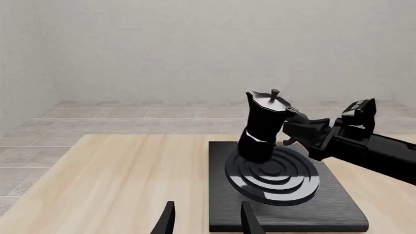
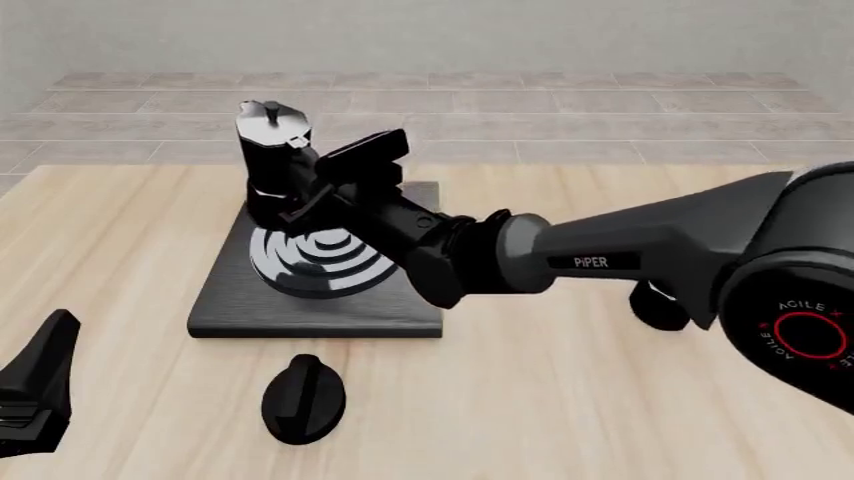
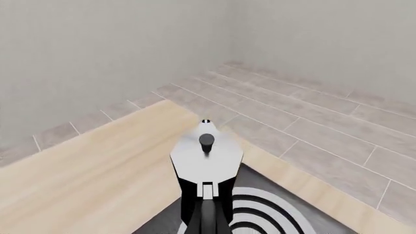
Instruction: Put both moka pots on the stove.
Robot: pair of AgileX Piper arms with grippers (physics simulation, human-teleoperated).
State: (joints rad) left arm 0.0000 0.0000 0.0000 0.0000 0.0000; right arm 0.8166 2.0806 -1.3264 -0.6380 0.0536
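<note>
Pot: one moka pot (image 2: 274, 160) sits tilted over the ring burner (image 2: 320, 262), leaning towards my right arm; its base seems to meet the burner's far-left edge, though I can't tell whether it rests there or hangs just above.
Right gripper (image 2: 320, 195): my fingers are clamped on the pot from its handle side, so I hold it while it leans. In my right wrist view the lid (image 3: 206, 155) and its knob fill the lower middle, dead ahead.
Stove (image 2: 220, 305): flat black slab on the table (image 2: 561, 400), wide enough for two pots; I judge placing this one off-centre leaves room.
Left gripper (image 1: 206, 219): fingers apart, holding nothing, hanging low and near, short of the stove.
Second pot: hidden mostly behind my right arm, if that dark shape (image 2: 663, 305) is it; can't confirm.
Knob (image 2: 303, 397): low black oval lying before the stove, not part of the job.
Progress: first pot nearly set down, I judge; it needs righting before release.
</note>
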